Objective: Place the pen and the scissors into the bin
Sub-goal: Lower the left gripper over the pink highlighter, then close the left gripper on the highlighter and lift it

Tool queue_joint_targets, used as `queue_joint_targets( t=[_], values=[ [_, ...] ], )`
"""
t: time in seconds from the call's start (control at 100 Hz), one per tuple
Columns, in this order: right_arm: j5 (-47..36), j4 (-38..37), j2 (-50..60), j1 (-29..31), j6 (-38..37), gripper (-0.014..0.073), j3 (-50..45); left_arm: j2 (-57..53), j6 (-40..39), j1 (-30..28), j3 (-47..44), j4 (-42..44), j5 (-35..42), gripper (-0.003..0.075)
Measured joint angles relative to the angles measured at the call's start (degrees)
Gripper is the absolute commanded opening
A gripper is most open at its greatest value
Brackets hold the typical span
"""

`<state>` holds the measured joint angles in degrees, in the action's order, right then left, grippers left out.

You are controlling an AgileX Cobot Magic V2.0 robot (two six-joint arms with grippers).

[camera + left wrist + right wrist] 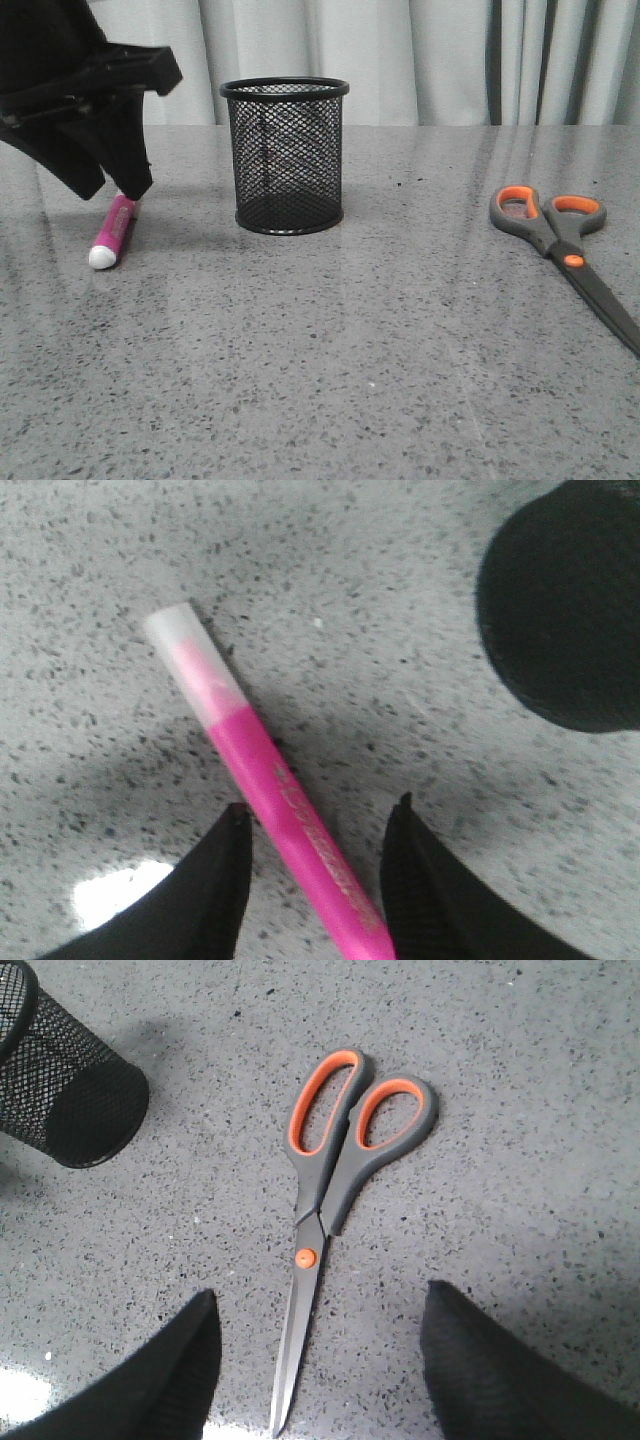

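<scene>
Speckled grey stone, polished enough to throw back the light, is the table (330,380) I work over, and a smooth top like that lets things slide if I nudge them sideways.

Nearest on my right lie the scissors (565,250), flat on the table, blades closed and running toward the near edge, orange-lined loops pointing away. My right gripper (315,1360) hangs above them with its fingers (175,1370) spread wide and holding nothing, the blades lying between them. I judge the scissors the heavier, stiffer piece, with most of the weight at the handle end; the thin blades sit so low on the stone that they would be hard to get under, so the thicker shank just behind the orange pivot looks like the best place to pinch.

On my left, a little farther back, the pen (270,800) lies on the table just beside the bin (285,155) but apart from it. My left gripper (315,880) is down over it, fingers (215,880) parted, the magenta barrel running slantwise between them; I cannot see either pad touching it. It looks light, rigid and slick, and being round it may roll. I would close on the coloured barrel, not the pale cap, which might pull off.

Farthest stands the bin, upright, its mouth open.
</scene>
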<state>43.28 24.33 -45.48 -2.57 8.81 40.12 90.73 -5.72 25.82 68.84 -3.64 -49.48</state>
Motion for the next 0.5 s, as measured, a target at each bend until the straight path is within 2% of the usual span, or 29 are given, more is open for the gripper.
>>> queue_joint_targets(
  t=[0.5],
  values=[
    [0.3, 0.1, 0.0, 0.0, 0.3, 0.0395, 0.0, 4.8, -1.5, 0.0, 0.7, 2.6, 2.5, 0.0271]
  ],
)
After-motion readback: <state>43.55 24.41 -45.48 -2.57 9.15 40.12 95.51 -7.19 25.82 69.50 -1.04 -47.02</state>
